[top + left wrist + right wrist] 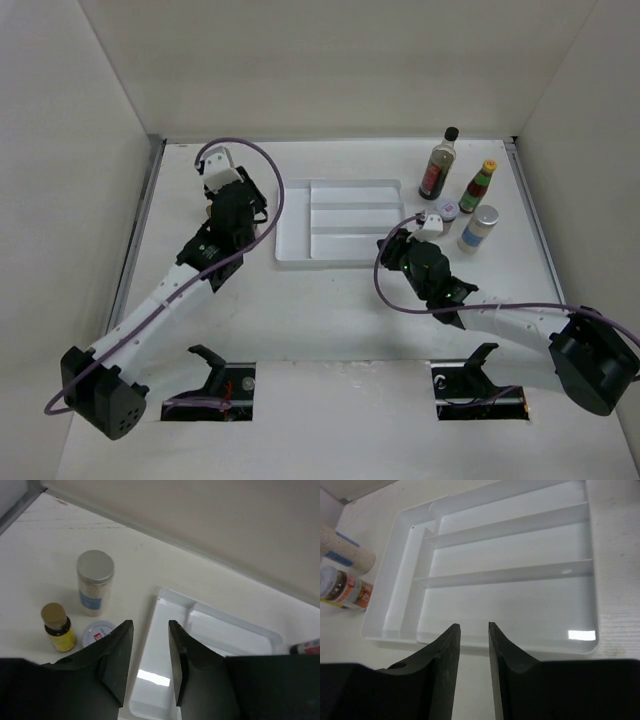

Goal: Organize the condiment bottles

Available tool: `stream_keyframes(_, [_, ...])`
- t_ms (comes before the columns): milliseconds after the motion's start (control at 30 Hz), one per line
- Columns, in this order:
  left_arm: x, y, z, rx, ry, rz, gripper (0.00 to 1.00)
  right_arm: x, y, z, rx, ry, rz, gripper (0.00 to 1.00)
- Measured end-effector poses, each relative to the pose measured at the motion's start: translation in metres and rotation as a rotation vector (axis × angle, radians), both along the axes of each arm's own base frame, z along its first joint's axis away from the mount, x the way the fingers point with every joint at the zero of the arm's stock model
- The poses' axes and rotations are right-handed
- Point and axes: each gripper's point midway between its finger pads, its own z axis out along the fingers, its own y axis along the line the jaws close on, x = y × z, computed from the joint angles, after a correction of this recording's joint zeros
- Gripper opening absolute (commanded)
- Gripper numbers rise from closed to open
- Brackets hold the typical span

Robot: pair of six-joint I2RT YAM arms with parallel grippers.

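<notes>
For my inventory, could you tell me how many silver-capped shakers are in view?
2: one shaker right of the tray; another left of it, hidden under the left arm overhead.

white divided tray (345,247): flat, mid-table, long compartments | white table (320,320) | pale walls on three sides

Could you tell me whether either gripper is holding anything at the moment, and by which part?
Nothing is held: the left gripper and the right gripper each show an empty gap between their fingers.
</notes>
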Motion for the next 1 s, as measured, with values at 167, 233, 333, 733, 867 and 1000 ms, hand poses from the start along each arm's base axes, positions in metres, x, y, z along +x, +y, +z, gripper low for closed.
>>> stream_keyframes(167, [0.035,0.034,-0.029,0.077,0.119,0.095,0.75,-0.006,0.015,0.003,0.023,0.005,0.078,0.26])
stream_keyframes(233, [0.049,0.041,-0.039,0.093,0.166,0.11,0.82,-0.006,0.019,0.005,0.024,0.003,0.098,0.43])
stream_keyframes(333, [0.07,0.053,-0.046,0.101,0.211,0.137,0.85,-0.004,0.027,0.004,0.013,0.008,0.125,0.67])
stream_keyframes(733, [0.124,0.085,-0.088,0.154,0.387,0.213,0.83,0.009,0.057,0.028,0.043,-0.03,0.174,0.78])
stream_keyframes(867, [0.129,0.085,-0.11,0.177,0.457,0.198,0.82,0.005,0.053,0.006,0.014,0.007,0.174,0.78])
stream_keyframes(1000, [0.127,0.087,-0.12,0.188,0.494,0.197,0.8,0.003,0.052,0.0,0.009,0.016,0.178,0.78])
